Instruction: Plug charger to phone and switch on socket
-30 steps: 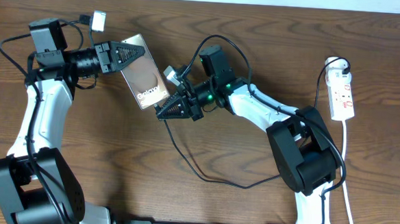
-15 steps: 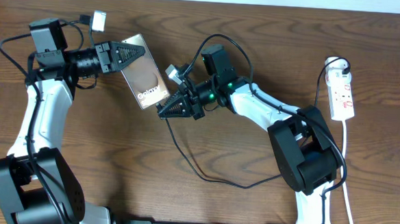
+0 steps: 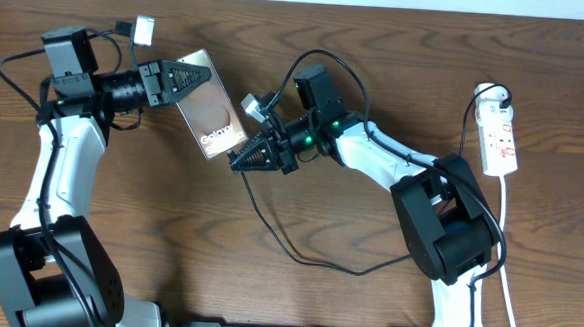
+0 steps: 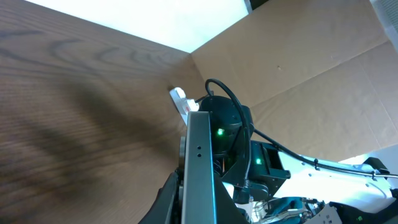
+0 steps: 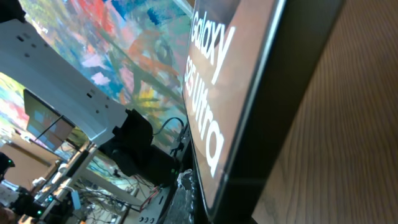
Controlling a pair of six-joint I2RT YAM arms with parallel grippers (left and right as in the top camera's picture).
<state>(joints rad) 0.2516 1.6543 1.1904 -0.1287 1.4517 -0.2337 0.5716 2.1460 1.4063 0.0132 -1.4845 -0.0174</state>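
The charger's [image 3: 307, 265] plug tip is hidden at the right gripper [image 3: 238, 165], which looks closed on it at the phone's [image 3: 212, 119] lower end, cable looping over open desk [image 3: 168, 237] toward the bottom. The left gripper [image 3: 198, 77] is clamped on the phone's upper end, upper left of centre. The socket [image 3: 501, 139] lies far right, near the edge; its switch is too small to make out.

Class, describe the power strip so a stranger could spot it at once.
Start at the wooden table and look to its right edge, past the right arm's black base. There lies the power strip: a narrow white bar with a white cord. Red markings set it apart from the arm beside it.
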